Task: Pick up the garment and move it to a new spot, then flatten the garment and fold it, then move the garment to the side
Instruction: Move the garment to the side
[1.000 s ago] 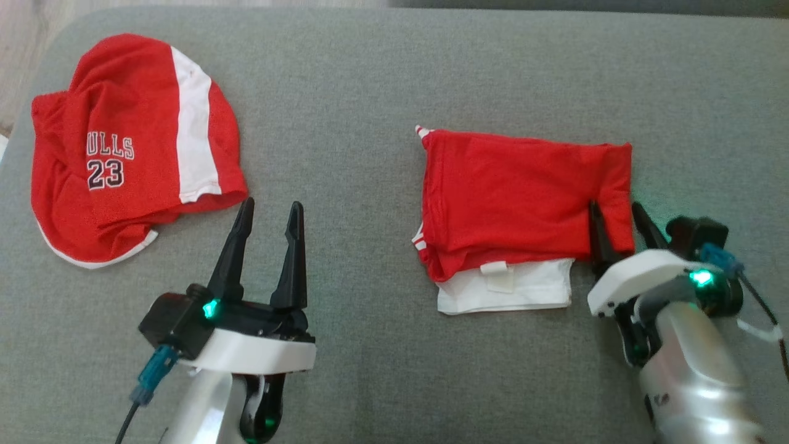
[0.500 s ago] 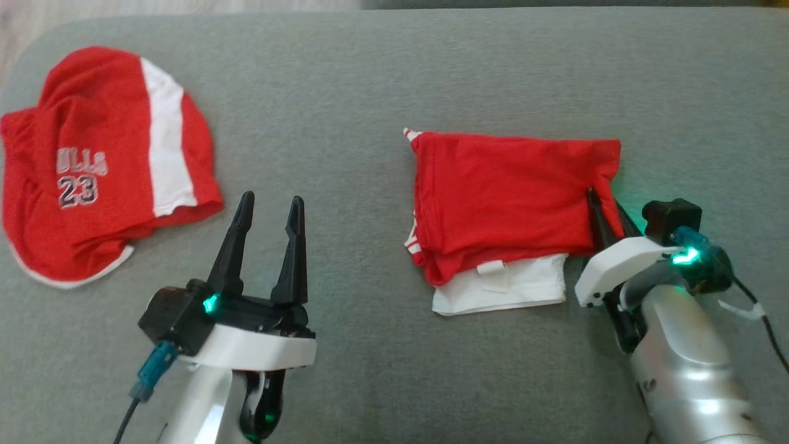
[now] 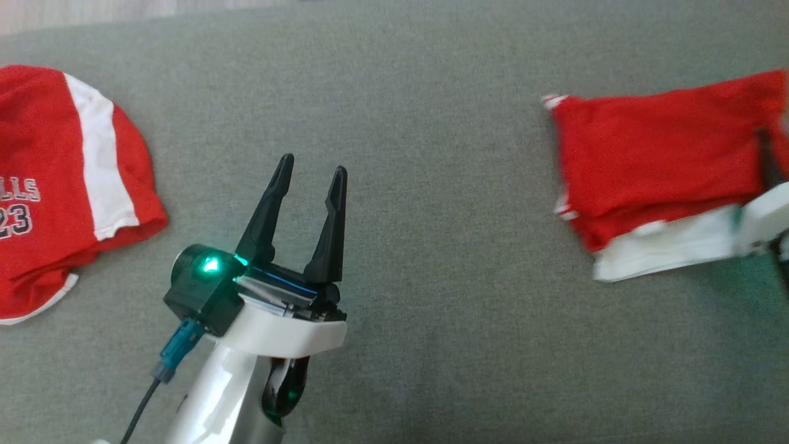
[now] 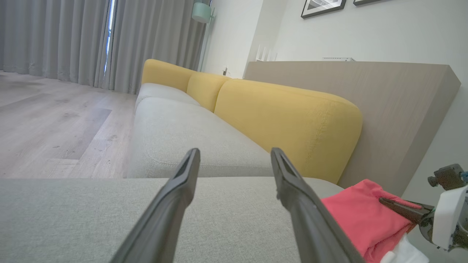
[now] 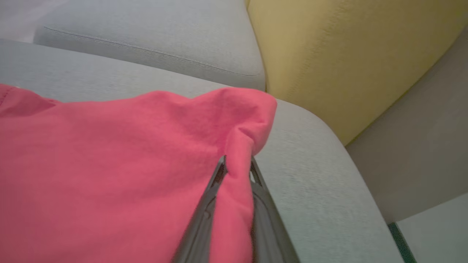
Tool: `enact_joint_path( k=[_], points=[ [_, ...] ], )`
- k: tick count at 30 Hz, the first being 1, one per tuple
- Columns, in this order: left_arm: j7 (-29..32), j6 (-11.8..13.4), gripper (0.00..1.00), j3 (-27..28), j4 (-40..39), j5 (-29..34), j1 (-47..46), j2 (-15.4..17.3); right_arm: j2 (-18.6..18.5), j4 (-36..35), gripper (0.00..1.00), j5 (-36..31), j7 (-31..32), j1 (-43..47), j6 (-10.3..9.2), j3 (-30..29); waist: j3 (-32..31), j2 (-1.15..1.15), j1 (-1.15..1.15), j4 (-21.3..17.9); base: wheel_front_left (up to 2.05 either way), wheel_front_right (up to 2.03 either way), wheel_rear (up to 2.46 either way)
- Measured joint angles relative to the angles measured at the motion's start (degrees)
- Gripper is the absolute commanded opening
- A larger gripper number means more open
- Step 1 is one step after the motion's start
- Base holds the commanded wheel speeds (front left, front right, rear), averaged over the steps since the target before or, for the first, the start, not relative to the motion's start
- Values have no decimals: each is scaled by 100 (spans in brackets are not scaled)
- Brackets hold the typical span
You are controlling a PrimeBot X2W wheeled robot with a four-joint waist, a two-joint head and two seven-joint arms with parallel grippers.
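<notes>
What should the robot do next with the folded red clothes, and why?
Probably lift the pinched edge a little and carry the folded garment sideways. The right gripper is shut on its edge, the garment looks neatly folded, and the left gripper hangs open, holding nothing. Only the move aside seems left.

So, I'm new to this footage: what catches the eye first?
A folded red garment lies at the right of the grey cushion, the right tool shut on a pinch of its edge. A crumpled red number 23 jersey sits far left, and the left tool hovers open between them.
</notes>
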Motion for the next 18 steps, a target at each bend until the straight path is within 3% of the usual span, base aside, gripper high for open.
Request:
enact_joint_path(
  k=[7, 18],
  points=[
    [0, 0, 100, -14, -9, 53, -54, 0, -448, 26, 0, 3, 97, -70, 0, -488, 298, 0, 0, -1, 0, 0, 0],
    [0, 0, 100, 5, -1, 53, -158, 1, -461, 82, 0, -310, 120, -183, 0, -1040, 352, 0, 0, 75, 0, 0, 0]
  ],
)
